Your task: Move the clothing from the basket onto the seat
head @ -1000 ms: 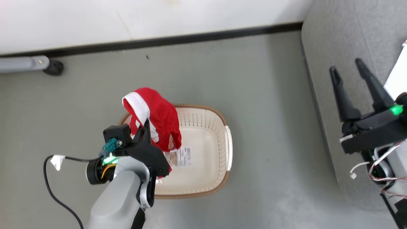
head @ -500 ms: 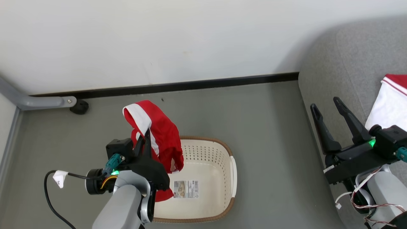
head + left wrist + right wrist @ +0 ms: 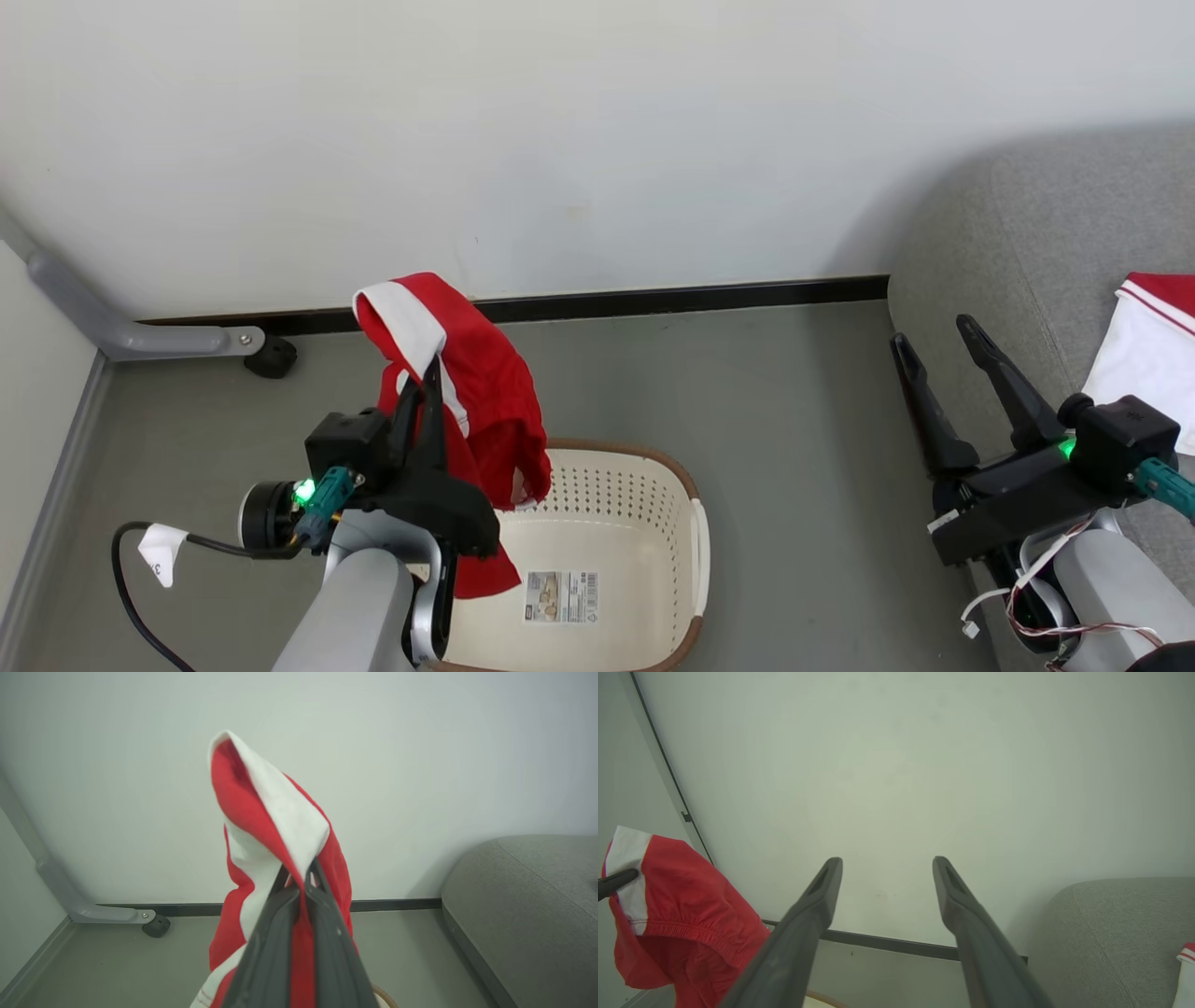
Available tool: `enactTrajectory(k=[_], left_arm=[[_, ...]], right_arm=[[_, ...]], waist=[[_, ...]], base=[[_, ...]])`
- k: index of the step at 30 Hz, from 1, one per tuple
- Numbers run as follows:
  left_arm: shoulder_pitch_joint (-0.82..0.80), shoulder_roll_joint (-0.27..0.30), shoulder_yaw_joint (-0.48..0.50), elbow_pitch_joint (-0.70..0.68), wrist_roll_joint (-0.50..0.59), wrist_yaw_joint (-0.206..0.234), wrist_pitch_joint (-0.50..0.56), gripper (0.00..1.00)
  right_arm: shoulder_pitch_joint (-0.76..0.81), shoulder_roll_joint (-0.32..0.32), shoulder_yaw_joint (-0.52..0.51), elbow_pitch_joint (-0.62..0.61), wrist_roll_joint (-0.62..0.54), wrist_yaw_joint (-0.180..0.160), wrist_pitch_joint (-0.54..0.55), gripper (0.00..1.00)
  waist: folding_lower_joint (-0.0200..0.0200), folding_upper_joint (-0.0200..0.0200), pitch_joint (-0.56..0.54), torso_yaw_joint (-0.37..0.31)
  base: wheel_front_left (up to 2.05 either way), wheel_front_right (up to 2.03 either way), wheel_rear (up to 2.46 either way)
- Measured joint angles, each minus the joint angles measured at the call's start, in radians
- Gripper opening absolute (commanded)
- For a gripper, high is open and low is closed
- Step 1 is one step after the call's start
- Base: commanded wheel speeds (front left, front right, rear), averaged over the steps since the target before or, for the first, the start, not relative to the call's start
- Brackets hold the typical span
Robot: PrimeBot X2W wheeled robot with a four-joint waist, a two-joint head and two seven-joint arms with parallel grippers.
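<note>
- One red garment (image 3: 481,383) with a white band hangs from the left end effector (image 3: 422,385), whose fingers are pinched together on the cloth, raised above the left part of the basket (image 3: 695,541).
- Its lower hem drapes across the basket's near left side in the head view; I cannot tell whether it touches the plastic.
- The basket stands on the grey floor (image 3: 775,401), and a barcode sticker (image 3: 561,597) lies flat on its inside bottom.
- The right end effector (image 3: 934,334) is spread wide, gripping nothing, at the edge of the sofa (image 3: 1018,224).
- A second garment (image 3: 1144,359), white with a red edge, lies on the sofa at the right.
</note>
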Motion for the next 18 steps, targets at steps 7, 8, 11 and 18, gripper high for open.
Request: enactTrajectory(k=[7,8,11,18], left_arm=[[0.029,0.006,0.014,-0.096,0.049,0.0,0.0,0.0],[0.032,0.007,0.014,-0.108,0.054,0.0,0.0,0.0],[0.032,0.009,0.017,-0.162,0.07,0.0,0.0,0.0],[0.031,0.013,0.013,-0.27,0.112,0.0,0.0,0.0]], right_arm=[[0.0,0.018,-0.004,0.003,-0.002,0.0,0.0,1.0],[0.0,0.019,-0.005,0.003,-0.002,0.0,0.0,1.0],[0.0,0.023,-0.005,0.004,-0.005,0.0,0.0,1.0],[0.001,0.027,-0.011,0.006,-0.023,0.0,0.0,1.0]], waist=[[0.0,0.0,-0.015,0.0],[0.0,0.0,-0.016,-0.001],[0.0001,0.0,-0.018,-0.004],[0.0001,0.0,-0.021,-0.01]], base=[[0.0,0.0,0.0],[0.0,0.0,0.0],[0.0,0.0,0.0],[0.0,0.0,0.0]])
